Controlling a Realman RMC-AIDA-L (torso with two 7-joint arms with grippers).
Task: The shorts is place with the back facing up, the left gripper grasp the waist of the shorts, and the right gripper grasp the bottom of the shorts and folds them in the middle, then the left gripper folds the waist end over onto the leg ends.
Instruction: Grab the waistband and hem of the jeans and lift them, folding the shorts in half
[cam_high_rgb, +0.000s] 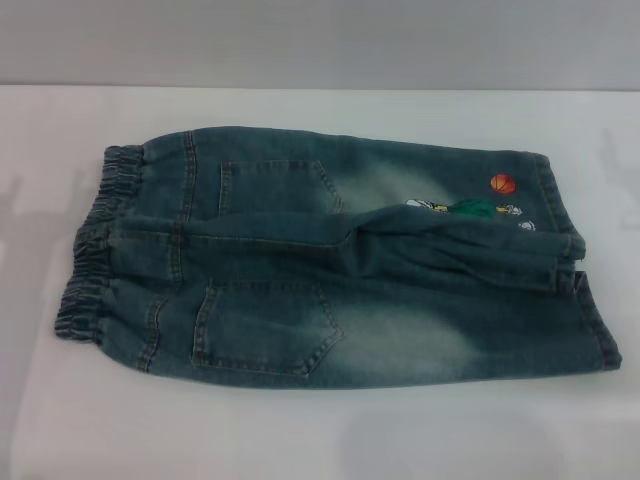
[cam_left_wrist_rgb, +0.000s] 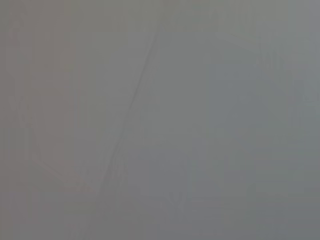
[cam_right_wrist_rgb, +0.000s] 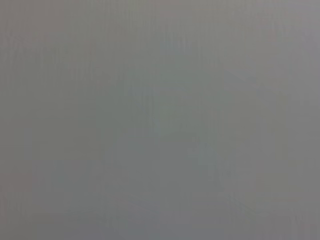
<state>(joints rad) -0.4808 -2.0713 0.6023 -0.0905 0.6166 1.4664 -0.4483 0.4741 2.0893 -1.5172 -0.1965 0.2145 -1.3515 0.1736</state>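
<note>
Fingers of either gripper — can't tell, neither shows. Shorts (cam_high_rgb: 340, 265) lie flat mid-frame on the white table (cam_high_rgb: 300, 440) — waist (cam_high_rgb: 100, 245) left, leg ends (cam_high_rgb: 575, 275) right, pockets up.

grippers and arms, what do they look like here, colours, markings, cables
Neither arm nor gripper shows in any view. The head view holds only the shorts lying flat on the white table; both wrist views show plain grey. Their look cannot be described.

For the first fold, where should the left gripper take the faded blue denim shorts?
Probably the far corner of the gathered elastic waist of the faded blue denim shorts, approached from the robot's left: the ruffled band lies flat on the white table, its edge exposed. Neither gripper is visible.
</note>
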